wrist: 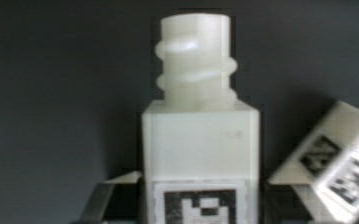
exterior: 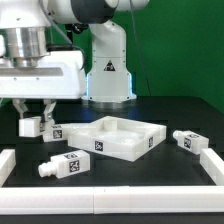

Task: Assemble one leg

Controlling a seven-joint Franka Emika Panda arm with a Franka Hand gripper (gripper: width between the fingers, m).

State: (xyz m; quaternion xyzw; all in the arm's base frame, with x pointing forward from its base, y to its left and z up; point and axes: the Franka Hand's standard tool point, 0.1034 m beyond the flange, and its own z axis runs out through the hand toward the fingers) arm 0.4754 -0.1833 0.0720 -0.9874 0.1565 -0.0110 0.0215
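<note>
Found the gripper (exterior: pixel 33 119) low at the exterior view's left, jaws pinching the held leg (exterior: pixel 30 127) (wrist: pixel 202 140) by its sides. Noted in the wrist view a threaded stub at the end away from the jaws and a tag at the near end. Unable to confirm contact between held leg and dark worktop (exterior: pixel 150 108). Located a second leg (exterior: pixel 53 131) (wrist: pixel 332 158) just beside it, toward the central tabletop (exterior: pixel 118 140). Recorded a front leg (exterior: pixel 62 166) and a far leg (exterior: pixel 186 140) lying well apart.
</note>
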